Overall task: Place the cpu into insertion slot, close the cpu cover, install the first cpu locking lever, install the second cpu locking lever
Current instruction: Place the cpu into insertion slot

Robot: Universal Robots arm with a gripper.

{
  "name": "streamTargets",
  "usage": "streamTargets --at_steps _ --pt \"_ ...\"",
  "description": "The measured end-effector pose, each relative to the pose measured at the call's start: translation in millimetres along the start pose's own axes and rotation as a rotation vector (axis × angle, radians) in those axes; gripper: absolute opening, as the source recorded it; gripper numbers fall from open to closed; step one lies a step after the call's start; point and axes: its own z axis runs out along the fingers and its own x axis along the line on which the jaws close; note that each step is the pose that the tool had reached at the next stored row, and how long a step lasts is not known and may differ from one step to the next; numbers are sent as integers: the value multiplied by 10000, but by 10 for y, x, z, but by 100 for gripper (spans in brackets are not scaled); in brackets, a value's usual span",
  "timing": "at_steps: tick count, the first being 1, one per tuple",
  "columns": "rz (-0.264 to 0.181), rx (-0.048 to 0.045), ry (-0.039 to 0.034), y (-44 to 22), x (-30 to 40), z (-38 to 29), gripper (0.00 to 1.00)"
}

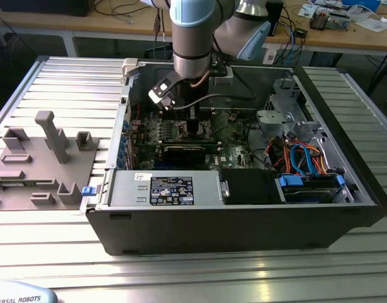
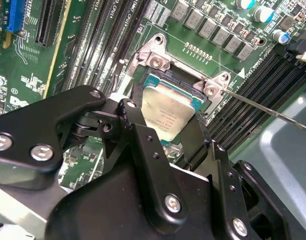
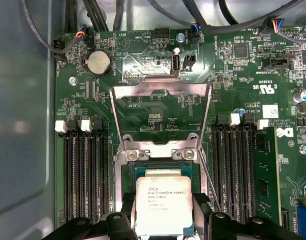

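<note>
The cpu (image 3: 162, 205) is a small square chip with a silver top, and my gripper (image 3: 163, 216) is shut on it with a black finger on each side. It sits directly over the insertion slot (image 3: 162, 169), whose dark rim shows just past the chip's edge. The cpu cover (image 3: 160, 89), a silver frame plate, lies swung back and open beyond the slot. In the second wrist view the cpu (image 2: 167, 107) sits between my fingers (image 2: 129, 112) above the slot (image 2: 165, 80), and a thin locking lever (image 2: 262, 107) sticks out to one side. In the exterior view my gripper (image 1: 192, 118) reaches down into the computer case (image 1: 244, 214).
Long black memory slots (image 3: 85, 175) run along both sides of the socket. Cables (image 3: 93, 15) cross the board's far edge. In the exterior view a drive bay with blue and orange cables (image 1: 303, 164) lies on the right, and a grey fixture plate (image 1: 38, 164) stands outside the case on the left.
</note>
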Motion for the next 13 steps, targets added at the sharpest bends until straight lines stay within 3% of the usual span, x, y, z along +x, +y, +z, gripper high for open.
streamTargets --at_steps 13 --pt "17 0 -7 12 1 42 54"
